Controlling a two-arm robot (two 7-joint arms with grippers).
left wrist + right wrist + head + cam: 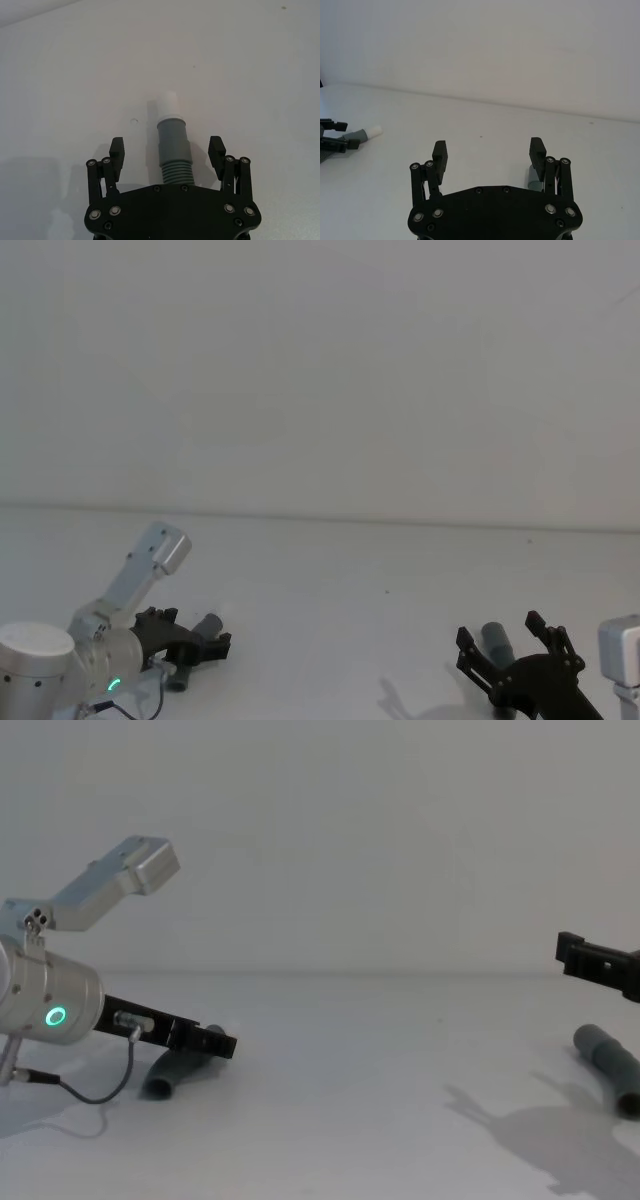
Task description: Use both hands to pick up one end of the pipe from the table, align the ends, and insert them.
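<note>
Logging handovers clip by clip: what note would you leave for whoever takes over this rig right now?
Left pincer: open, low, straddling the white-tipped hose piece, not clamped.
Right pincer: open, above the socket hose piece, not centred on it.
Both pieces lie far apart on the table.
Done: nothing grasped yet.
Left to do: grip both, lift, align, insert.

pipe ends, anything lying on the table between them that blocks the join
Nothing visible does: only bare table lies between the white-tipped cuff at the open left gripper and the other hose piece by the open right gripper.
</note>
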